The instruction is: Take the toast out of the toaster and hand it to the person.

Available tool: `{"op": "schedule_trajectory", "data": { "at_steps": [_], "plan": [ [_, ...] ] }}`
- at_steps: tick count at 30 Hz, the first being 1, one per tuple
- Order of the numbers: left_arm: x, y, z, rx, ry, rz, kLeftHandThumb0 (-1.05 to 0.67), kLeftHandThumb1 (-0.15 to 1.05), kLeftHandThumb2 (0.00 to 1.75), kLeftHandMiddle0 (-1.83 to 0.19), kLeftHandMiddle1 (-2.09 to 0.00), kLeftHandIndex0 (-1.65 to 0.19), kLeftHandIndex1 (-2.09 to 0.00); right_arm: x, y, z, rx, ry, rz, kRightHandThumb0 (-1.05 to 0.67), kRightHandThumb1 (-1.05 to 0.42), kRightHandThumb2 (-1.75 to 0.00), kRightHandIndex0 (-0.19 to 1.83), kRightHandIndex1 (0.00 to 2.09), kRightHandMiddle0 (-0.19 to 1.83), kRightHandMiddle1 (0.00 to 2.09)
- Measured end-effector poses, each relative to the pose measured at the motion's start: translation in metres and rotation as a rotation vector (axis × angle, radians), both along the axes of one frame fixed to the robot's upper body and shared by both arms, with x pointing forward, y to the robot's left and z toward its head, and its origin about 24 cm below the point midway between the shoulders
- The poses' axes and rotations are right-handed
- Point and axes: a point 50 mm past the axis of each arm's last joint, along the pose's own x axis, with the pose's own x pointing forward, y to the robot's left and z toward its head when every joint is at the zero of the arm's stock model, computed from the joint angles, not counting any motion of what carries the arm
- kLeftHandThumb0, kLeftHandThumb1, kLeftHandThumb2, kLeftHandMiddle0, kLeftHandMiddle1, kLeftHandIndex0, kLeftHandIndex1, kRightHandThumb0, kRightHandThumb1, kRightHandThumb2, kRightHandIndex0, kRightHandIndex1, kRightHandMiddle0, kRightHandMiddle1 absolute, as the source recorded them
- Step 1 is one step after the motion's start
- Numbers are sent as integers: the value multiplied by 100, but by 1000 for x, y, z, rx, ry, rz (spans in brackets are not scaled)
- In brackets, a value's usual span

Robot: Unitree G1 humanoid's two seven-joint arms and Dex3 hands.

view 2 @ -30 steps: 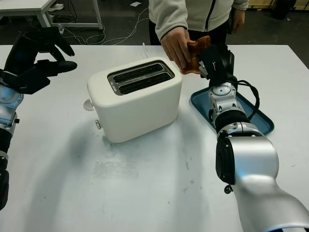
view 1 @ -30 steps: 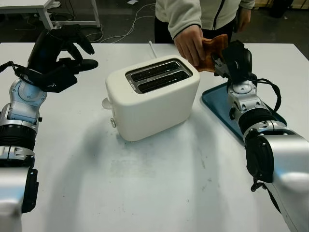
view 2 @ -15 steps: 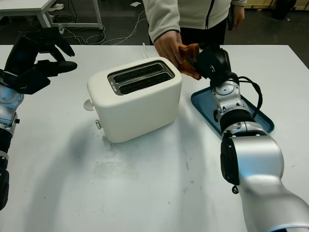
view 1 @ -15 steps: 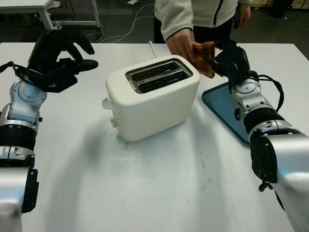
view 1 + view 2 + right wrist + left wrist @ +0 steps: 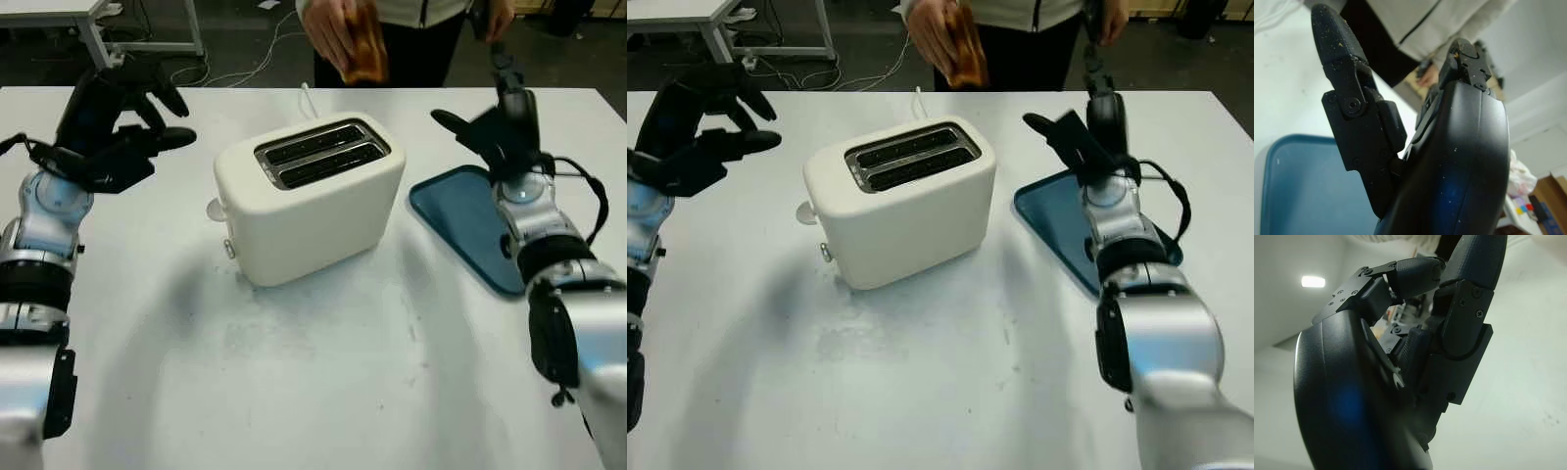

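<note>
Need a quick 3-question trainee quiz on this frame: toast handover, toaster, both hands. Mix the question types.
1. True or false: the toast is in the person's hand.
2. Multiple choice: the right hand is (A) shut on the toast, (B) open above the far end of the blue tray, (C) inside a toaster slot.
3. Fill in: the white toaster has ___ slots on top, and both look empty.

Extra note for the trainee: the left hand is raised over the table to the left of the toaster, holding nothing.

Key: 1 true; 2 B; 3 two.
</note>
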Motion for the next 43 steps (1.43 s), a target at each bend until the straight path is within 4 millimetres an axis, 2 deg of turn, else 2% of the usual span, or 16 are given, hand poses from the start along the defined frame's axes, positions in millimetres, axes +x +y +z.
{"op": "schedule_trajectory", "data": {
  "at_steps": [2,3,6,8,11,14,17,19,21,22,26,32,36,38,43],
  "plan": [
    [-6,4,-5,-37,-13,15,-105,92,5,-85,-129,-67,-130,-12,-2,-9,64,-56,38,-73,-86,-1,5,2,6,3],
    [-8,5,-7,-57,-24,26,-105,92,8,-82,-132,-63,-134,-20,0,-15,92,-85,61,-73,-88,-2,16,8,17,8],
    [-16,3,-18,-119,-54,45,-105,92,11,-69,-142,-52,-145,-49,10,-37,114,-122,129,-71,-91,-1,28,8,31,8],
    [-21,1,-26,-161,-56,53,-105,92,11,-62,-146,-46,-150,-71,18,-52,128,-126,166,-72,-91,0,31,9,34,7],
    [-28,-7,-40,-258,-51,64,-105,92,14,-44,-158,-29,-161,-103,34,-67,227,-125,208,-62,-92,-2,29,6,32,4],
    [-37,-17,-53,-330,-41,58,-105,92,15,-33,-165,-21,-164,-122,49,-68,331,-112,263,-57,-92,-9,30,5,34,3],
    [-49,-27,-64,-412,-27,45,-105,92,11,-23,-171,-14,-167,-136,59,-60,377,-141,293,-63,-92,-16,35,7,39,4],
    [-58,-32,-73,-468,-10,35,-105,92,7,-9,-174,-5,-170,-146,64,-58,404,-149,298,-61,-92,-19,29,3,35,1],
    [-68,-37,-82,-515,20,20,-105,91,5,-3,-174,-1,-173,-154,71,-60,435,-132,300,-63,-92,-23,22,1,29,0],
    [-71,-39,-86,-542,38,16,-105,91,4,-1,-174,-1,-172,-157,73,-62,447,-118,300,-64,-92,-32,19,0,24,0],
    [-82,-45,-94,-621,76,14,-105,91,3,0,-175,0,-170,-164,80,-74,454,-55,296,-68,-92,-47,18,0,20,0],
    [-89,-54,-103,-644,103,-5,-105,91,2,0,-174,0,-166,-167,85,-89,472,49,274,-64,-92,-54,19,1,20,0],
    [-91,-65,-121,-669,101,-56,-105,92,5,0,-165,0,-160,-166,86,-92,449,74,254,-65,-92,-57,15,0,16,0],
    [-92,-70,-130,-682,113,-68,-105,90,3,0,-168,0,-162,-165,87,-94,471,110,246,-62,-92,-58,16,1,16,1],
    [-91,-76,-128,-669,140,-92,-105,89,1,-1,-174,-6,-164,-162,88,-90,488,129,248,-59,-92,-60,20,3,21,3]
  ]
}}
